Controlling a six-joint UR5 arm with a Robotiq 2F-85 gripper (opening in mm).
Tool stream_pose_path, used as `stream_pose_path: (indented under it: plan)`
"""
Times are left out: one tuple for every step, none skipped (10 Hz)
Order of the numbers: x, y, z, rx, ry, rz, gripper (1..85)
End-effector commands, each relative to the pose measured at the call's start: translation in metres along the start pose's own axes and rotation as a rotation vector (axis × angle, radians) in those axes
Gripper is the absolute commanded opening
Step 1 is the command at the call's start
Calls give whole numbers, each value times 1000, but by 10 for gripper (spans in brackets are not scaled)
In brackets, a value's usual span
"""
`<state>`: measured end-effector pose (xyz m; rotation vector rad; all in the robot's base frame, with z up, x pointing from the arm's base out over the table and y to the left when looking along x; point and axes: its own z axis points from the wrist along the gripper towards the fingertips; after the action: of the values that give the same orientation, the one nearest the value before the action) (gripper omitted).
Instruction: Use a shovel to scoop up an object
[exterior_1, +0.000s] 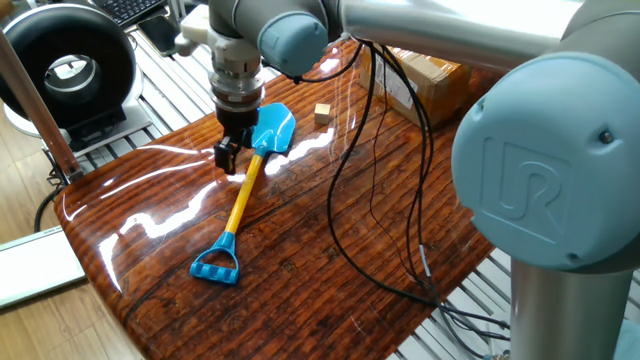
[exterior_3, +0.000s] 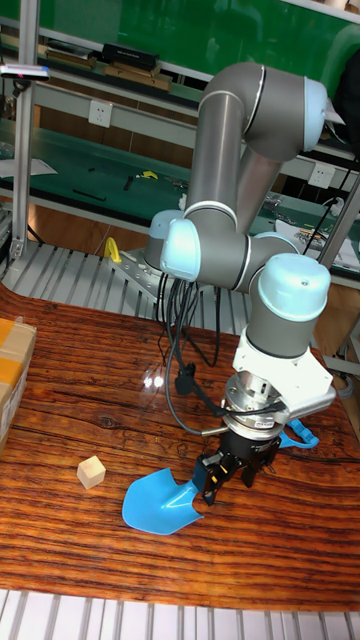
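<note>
While beside the shovel (exterior_1: 244, 188) shaft, jaws spread — not gripping

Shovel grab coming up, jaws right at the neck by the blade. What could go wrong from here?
1. The gripper is beside the thin yellow shaft just behind the blade; a closing pinch on the shovel might roll or skid it on the glossy table.
2. The wooden cube sits apart from the blade tip, unbacked, so the blade may just push it along.
3. Loose black cables hang close beside the arm and could snag.
</note>
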<state>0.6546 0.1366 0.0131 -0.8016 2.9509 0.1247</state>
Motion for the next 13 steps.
stream_pose_path:
  plan:
    - [-2, 3, -2, -14, -8, 24, 697]
    - [1, 4, -5, -17, -9, 27, 697]
    - [6, 3, -7, -13, -7, 30, 697]
    - [10, 2, -7, -8, -13, 30, 697]
    - [16, -2, -4, 4, -19, 28, 693]
    - [22, -5, -3, 7, -21, 28, 693]
    - [29, -6, -3, 6, -21, 31, 693]
    - [36, -5, -3, -6, -26, 32, 693]
    - [46, -6, -3, -14, -31, 31, 693]
    - [56, -8, -5, -16, -32, 29, 693]
    - [64, -9, -8, -22, -30, 28, 697]
    - [70, -10, -11, -26, -25, 28, 703]
    - [70, -11, -12, -23, -24, 26, 707]
